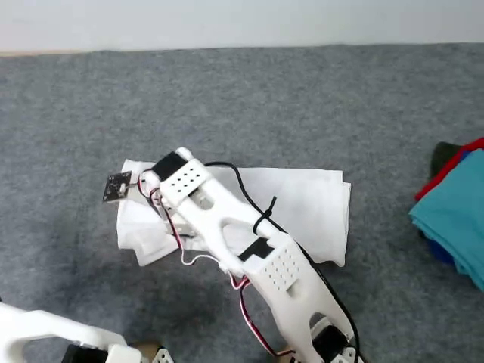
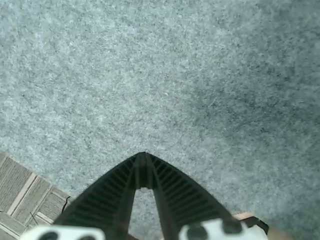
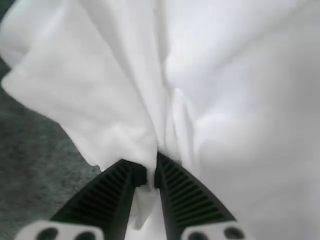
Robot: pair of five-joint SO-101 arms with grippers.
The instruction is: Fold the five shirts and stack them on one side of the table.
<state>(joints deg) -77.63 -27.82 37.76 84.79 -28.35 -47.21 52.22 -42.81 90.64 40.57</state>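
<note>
A white shirt (image 1: 302,200) lies partly folded in the middle of the grey table. My right arm stretches from the near edge across it to its left end. In the right wrist view my right gripper (image 3: 150,172) is shut on a bunched fold of the white shirt (image 3: 225,100). At the near left corner of the table my left gripper (image 2: 144,162) hovers shut over bare grey felt with nothing in it. A stack of folded shirts (image 1: 457,219), teal on top with red and blue edges, sits at the right edge.
Grey felt (image 1: 249,98) covers the table, bare at the back and far left. A pale wall runs along the far edge. A wooden floor (image 2: 20,200) shows past the table's near edge in the left wrist view.
</note>
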